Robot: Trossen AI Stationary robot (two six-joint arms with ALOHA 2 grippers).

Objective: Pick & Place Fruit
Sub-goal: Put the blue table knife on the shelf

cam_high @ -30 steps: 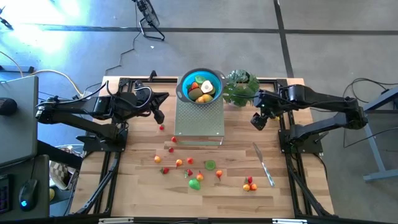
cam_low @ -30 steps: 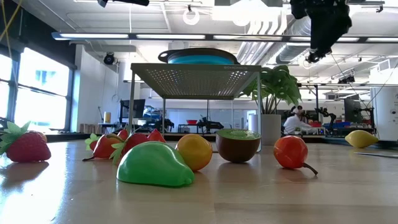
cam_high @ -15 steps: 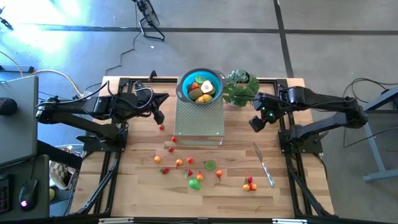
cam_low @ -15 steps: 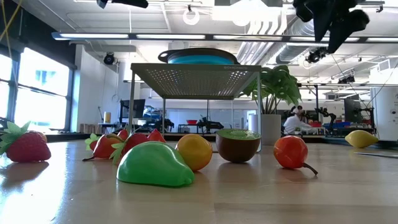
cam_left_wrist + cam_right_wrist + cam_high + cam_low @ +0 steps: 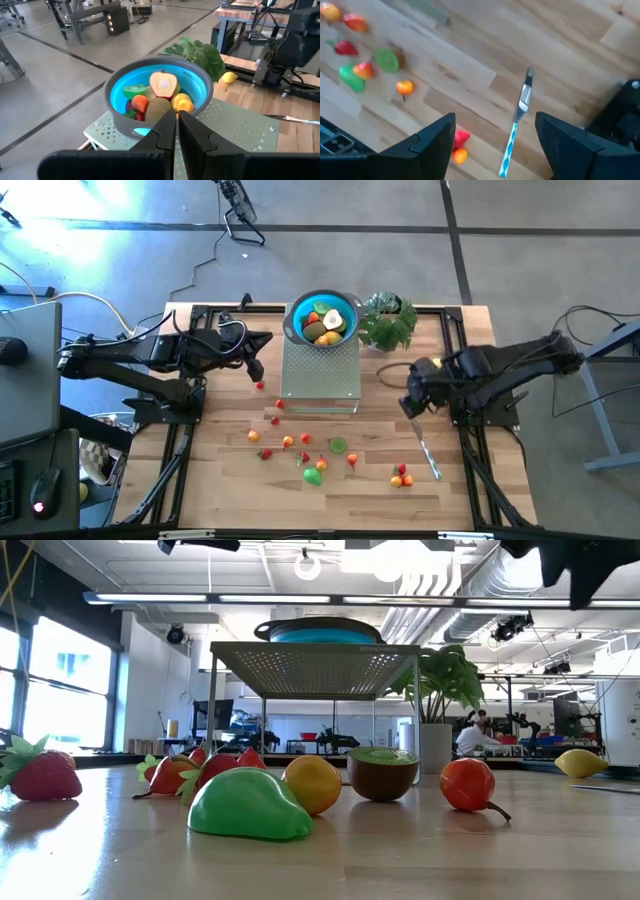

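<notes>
No legible text, label or number anywhere.

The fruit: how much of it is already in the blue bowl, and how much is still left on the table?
Done: several fruits lie in the blue bowl. In hand: nothing; the open right gripper hangs above the knife, the shut left gripper waits. Left: about a dozen fruits, like the green pear.

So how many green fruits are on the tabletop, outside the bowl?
2: a green pear near the front edge, and a kiwi half just behind it, toward the right arm. None seems hidden.
</notes>
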